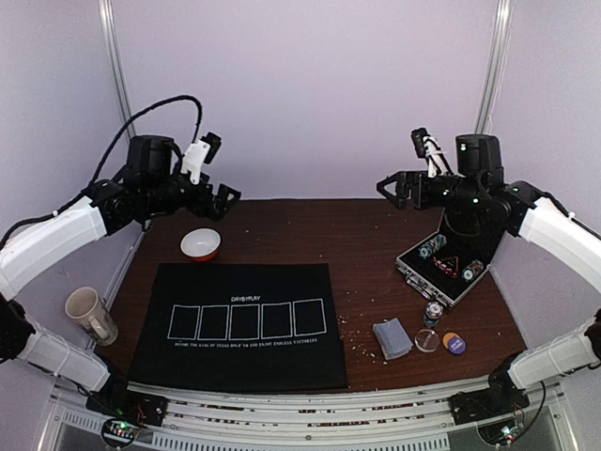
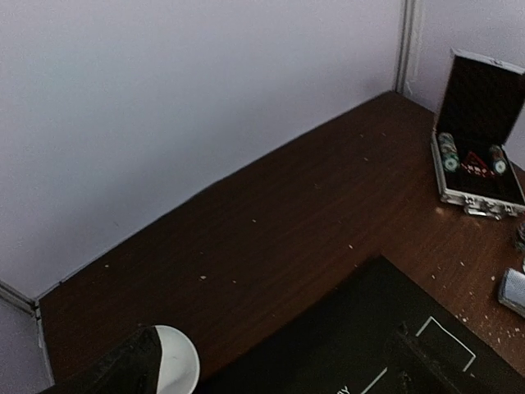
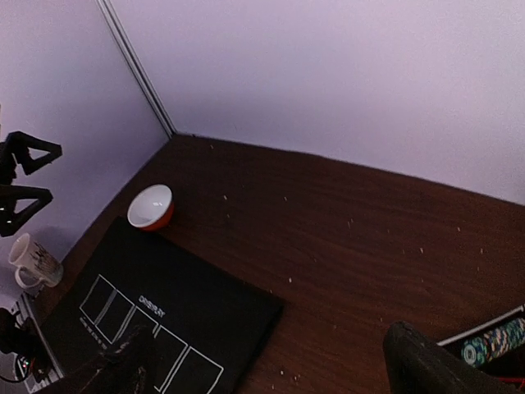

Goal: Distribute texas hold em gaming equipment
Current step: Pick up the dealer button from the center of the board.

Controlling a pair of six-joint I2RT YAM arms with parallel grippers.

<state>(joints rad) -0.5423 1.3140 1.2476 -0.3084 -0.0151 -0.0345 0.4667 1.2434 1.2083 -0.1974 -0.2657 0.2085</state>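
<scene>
A grey-blue deck of playing cards (image 1: 392,338) lies on the brown table at the front right. Beside it are a small stack of poker chips (image 1: 433,313), a clear round disc (image 1: 427,340) and an orange and purple-blue chip (image 1: 454,344). An open metal case (image 1: 449,265) behind them holds more chip rolls (image 3: 492,341). My left gripper (image 1: 225,199) hangs open, high above the bowl, holding nothing. My right gripper (image 1: 392,188) hangs open, high beside the case, also holding nothing. In the left wrist view the case (image 2: 480,164) and the cards (image 2: 513,289) sit far right.
A black mat (image 1: 239,324) with five white card outlines covers the front middle. A red-and-white bowl (image 1: 200,244) stands at its back left corner. A beige mug (image 1: 91,315) lies at the left edge. Crumbs dot the table.
</scene>
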